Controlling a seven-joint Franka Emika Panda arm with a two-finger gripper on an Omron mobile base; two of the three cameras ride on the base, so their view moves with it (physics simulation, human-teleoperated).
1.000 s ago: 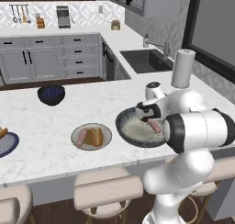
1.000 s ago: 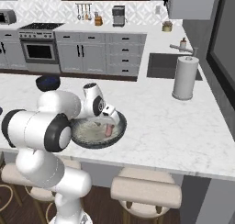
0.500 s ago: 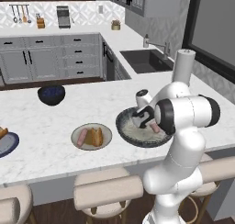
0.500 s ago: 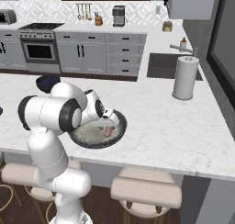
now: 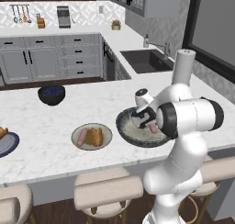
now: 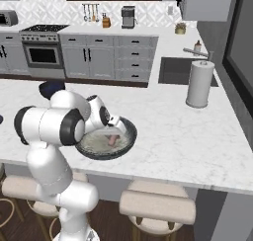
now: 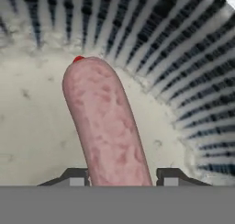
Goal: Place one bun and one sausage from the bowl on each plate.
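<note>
Pincer (image 7: 121, 178) astride sausage (image 7: 106, 126); beige plate (image 5: 92, 137) beside bowl (image 5: 123, 124)

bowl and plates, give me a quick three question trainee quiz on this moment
1. True or false: the beige plate already holds a bun and a sausage.
2. What lies between the fingers in the hand view? A bun, B sausage, C nothing.
3. Fill in: the blue plate holds a bun but no ____.

Key: 1 true. 2 B, the sausage in the bowl. 3 sausage.
</note>
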